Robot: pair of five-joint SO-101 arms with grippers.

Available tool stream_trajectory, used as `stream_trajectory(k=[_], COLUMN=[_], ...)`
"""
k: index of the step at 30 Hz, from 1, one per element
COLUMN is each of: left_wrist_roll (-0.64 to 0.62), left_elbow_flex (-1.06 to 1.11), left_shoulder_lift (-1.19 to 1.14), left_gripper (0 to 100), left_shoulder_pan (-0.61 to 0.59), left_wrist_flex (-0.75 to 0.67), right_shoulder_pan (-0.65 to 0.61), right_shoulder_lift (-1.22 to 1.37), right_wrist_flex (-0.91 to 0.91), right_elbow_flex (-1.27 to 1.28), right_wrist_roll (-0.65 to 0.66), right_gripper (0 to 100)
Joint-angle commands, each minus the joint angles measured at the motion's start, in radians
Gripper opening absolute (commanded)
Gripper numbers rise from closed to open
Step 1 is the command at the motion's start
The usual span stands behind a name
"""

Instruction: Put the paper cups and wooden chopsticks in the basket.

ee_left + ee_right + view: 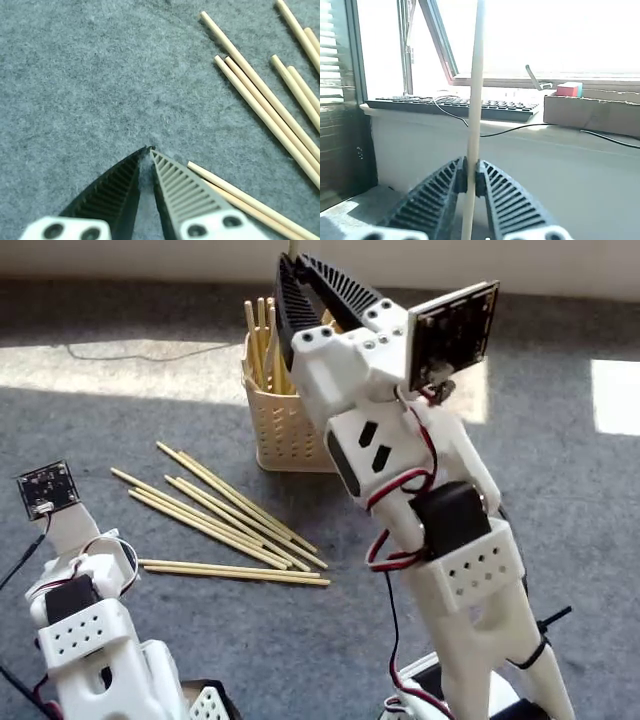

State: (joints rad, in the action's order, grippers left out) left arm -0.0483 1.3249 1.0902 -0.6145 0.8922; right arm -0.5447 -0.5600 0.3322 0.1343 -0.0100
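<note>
A cream plastic basket (285, 435) stands on the grey carpet with several wooden chopsticks (262, 340) upright in it. Right above the basket, my right gripper (300, 290) is shut on one chopstick (475, 90), which stands upright between the fingertips of the right gripper (471, 172). Several loose chopsticks (230, 515) lie on the carpet in front of the basket, two of them nearer the front (235, 572). My left gripper (150, 149) hangs low over bare carpet, shut with nothing in it, just beside the ends of the two nearest chopsticks (235, 195).
The right arm's white body (440, 540) rises over the right half of the carpet. The left arm's base (85, 630) sits at the front left. A cable (130, 352) lies at the back left. A keyboard (455, 104) and a cardboard box (590, 112) rest on a ledge behind.
</note>
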Motion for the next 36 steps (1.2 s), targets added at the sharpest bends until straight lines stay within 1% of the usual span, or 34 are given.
stream_trajectory(k=[1, 4, 8, 19, 27, 28, 33, 36], left_wrist_roll=[0.008, 0.008, 0.008, 0.008, 0.008, 0.008, 0.008, 0.008], left_elbow_flex=[-0.008, -0.008, -0.008, -0.008, -0.008, -0.008, -0.008, -0.008], left_shoulder_lift=[0.022, 0.022, 0.022, 0.022, 0.022, 0.022, 0.022, 0.022], left_gripper=[0, 0, 0, 0, 0, 0, 0, 0], left_shoulder_pan=[-0.008, -0.008, -0.008, -0.008, -0.008, -0.008, -0.008, -0.008], left_wrist_flex=[-0.017, -0.017, -0.017, -0.017, -0.017, -0.017, -0.017, -0.017], right_shoulder_pan=[0.051, 0.071, 0.071, 0.065, 0.064, 0.054, -0.018, -0.041], right_shoulder_lift=[0.062, 0.131, 0.202, 0.214, 0.214, 0.214, 0.214, 0.214], right_wrist_flex=[-0.116, -0.179, -0.186, -0.194, -0.194, -0.194, -0.194, -0.194], right_elbow_flex=[-0.042, -0.042, -0.036, 0.236, 0.361, 0.378, 0.478, 0.498], right_wrist_roll=[-0.005, -0.005, -0.005, -0.002, 0.002, 0.023, 0.224, 0.241], right_gripper=[0.5, 0.5, 0.5, 0.5, 0.9, 0.9, 0.9, 0.9])
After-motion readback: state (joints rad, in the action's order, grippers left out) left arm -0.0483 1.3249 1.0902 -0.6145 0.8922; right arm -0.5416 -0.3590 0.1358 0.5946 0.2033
